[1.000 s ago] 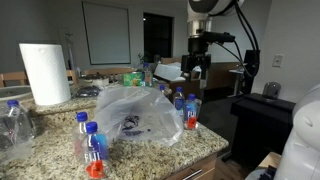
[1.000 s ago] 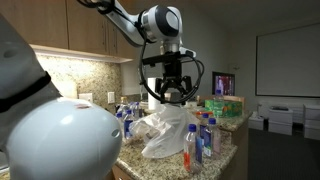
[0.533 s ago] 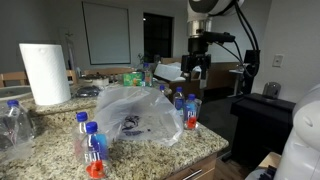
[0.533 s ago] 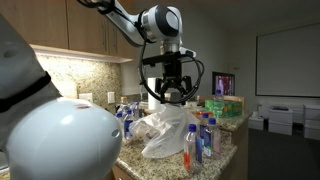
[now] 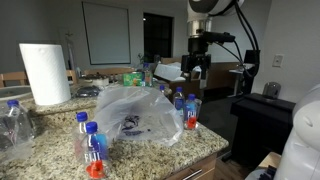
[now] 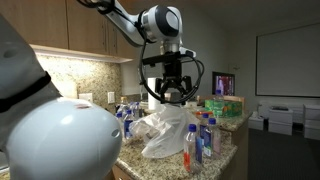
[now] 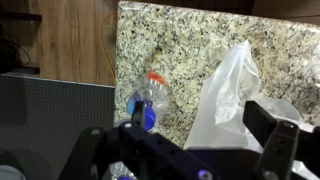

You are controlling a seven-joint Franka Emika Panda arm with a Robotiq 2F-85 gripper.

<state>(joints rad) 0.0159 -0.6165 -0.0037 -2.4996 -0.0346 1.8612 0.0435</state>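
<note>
Translucent plastic bag (image 7: 225, 95) below my gripper (image 7: 185, 138), inboard of bench (image 7: 180, 40) edge; blue-capped bottle (image 7: 147, 100) nearer edge; jaws spread, holding nothing.

We see a thin, crinkled, translucent plastic bag (image 5: 135, 112) on the speckled, polished stone countertop (image 5: 205, 143) — clear glossy plastic bottles (image 5: 94, 150) around it, a matt paper roll (image 5: 45, 73) far left.

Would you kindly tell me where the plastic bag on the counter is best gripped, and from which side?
Pinch the raised, crumpled fold at the top of the plastic bag, coming straight down from above. The bag is soft and slumped, so its sides probably offer nothing firm, and bottles stand close beside it. The hand hangs open higher up.
</note>
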